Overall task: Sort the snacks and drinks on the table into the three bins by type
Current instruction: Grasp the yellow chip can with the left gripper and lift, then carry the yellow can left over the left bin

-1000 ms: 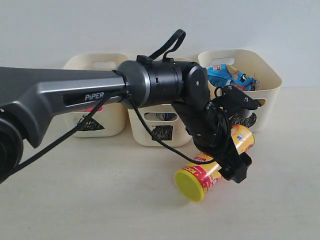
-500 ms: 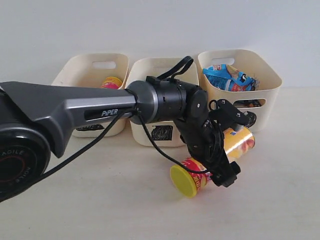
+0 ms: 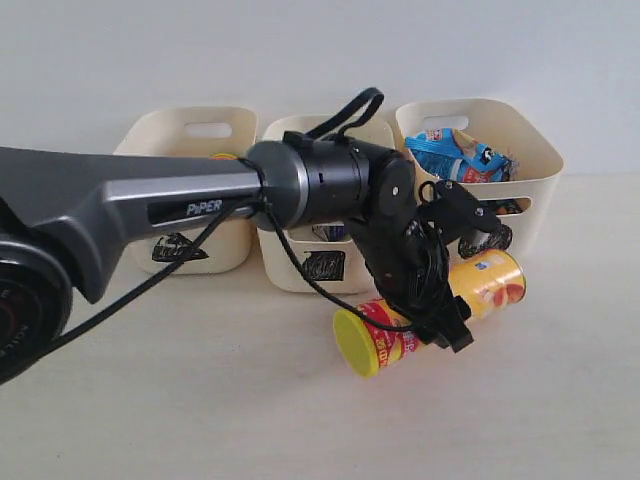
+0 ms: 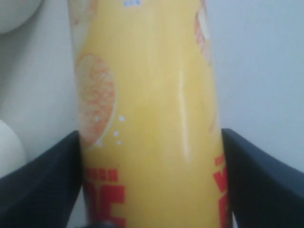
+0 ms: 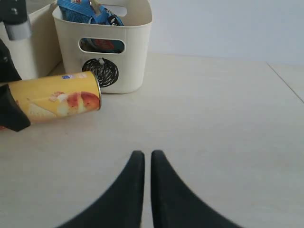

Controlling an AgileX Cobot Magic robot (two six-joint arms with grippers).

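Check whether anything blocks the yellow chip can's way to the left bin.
Nothing visible on the table lies between the yellow chip can and the left bin. The left tool grips the can across its middle; only the left arm crosses in front of the bin.

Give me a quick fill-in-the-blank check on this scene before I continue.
The left gripper straddles the yellow chip can, which lies on its ___.
The blue-white noodle bag sits in the bin marked with a black scribbled ___.
The right gripper, apart from the can, has its jaws ___.
Missing words: side; circle; shut.
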